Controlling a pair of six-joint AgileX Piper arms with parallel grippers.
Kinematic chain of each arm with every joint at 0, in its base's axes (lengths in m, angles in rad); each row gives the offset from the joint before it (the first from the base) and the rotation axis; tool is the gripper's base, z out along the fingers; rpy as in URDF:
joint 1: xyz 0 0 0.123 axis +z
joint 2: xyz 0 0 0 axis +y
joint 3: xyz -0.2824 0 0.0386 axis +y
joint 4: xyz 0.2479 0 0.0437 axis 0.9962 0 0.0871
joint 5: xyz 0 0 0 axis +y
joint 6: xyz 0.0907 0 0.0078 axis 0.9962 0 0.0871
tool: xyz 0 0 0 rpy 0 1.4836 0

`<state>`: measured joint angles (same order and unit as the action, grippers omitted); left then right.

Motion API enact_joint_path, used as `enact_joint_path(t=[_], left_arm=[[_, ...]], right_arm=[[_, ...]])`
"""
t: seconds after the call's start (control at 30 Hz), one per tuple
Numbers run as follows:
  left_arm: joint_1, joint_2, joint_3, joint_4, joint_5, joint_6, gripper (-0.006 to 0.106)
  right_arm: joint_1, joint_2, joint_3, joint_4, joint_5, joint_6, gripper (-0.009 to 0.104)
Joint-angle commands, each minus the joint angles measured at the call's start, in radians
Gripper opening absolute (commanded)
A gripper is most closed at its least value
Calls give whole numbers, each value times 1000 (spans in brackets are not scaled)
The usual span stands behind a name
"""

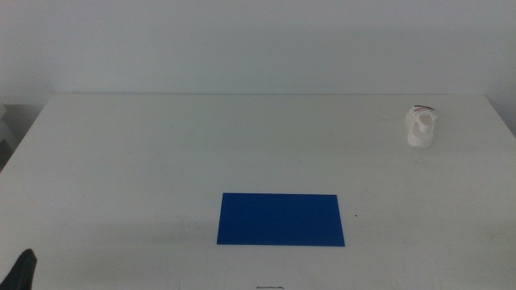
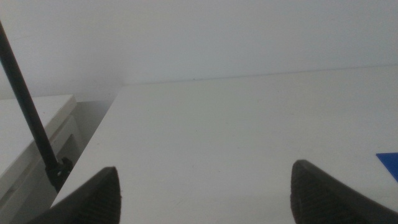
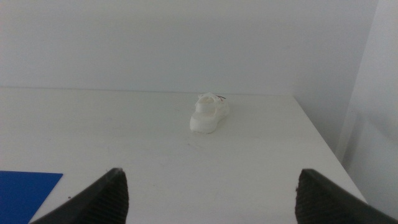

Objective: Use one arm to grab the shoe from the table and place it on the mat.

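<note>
I found the right gripper [image 3: 208, 196] spread wide and empty, the shoe [image 3: 208, 114] lying well ahead of its fingertips on the table [image 1: 161, 153], far from the mat [image 1: 280, 218]; the left gripper [image 2: 205, 196] waited, equally wide and empty. I judged the main risk a jaw nudging the light shoe toward the nearby table edge. Surface plain white, walls bare
</note>
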<state>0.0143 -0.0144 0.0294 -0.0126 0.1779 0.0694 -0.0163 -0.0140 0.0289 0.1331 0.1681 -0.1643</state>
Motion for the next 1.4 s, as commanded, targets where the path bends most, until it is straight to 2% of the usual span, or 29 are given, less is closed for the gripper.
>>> enact_joint_path(t=[0.0, 0.3, 0.53, 0.7, 0.93, 1.03, 1.13, 1.27, 1.37], left_arm=[[-1, -19, -3, -9, -82, -15, 94], [-1, -19, -3, -9, -82, -15, 94], [-1, -19, -3, -9, -82, -15, 94], [-1, -19, -3, -9, -82, -15, 94], [-1, -19, -3, -9, -82, -15, 94], [-1, -19, -3, -9, -82, -15, 94], [-1, -19, -3, -9, -82, -15, 94], [-1, -19, -3, -9, -82, -15, 94], [-1, -19, -3, -9, -82, -15, 94]], right_arm=[[2, -19, -18, -9, -77, -6, 91], [2, -19, -18, -37, -77, -40, 91], [2, 118, -60, 42, -80, -5, 91], [2, 439, -247, 45, -55, -5, 91], [2, 834, -638, 66, 238, -6, 91], [2, 938, -715, 70, 255, -3, 91], [2, 1017, -746, 112, 262, 22, 91], [2, 1068, -751, 218, 241, 39, 91], [2, 1092, -753, 263, 239, 31, 91]])
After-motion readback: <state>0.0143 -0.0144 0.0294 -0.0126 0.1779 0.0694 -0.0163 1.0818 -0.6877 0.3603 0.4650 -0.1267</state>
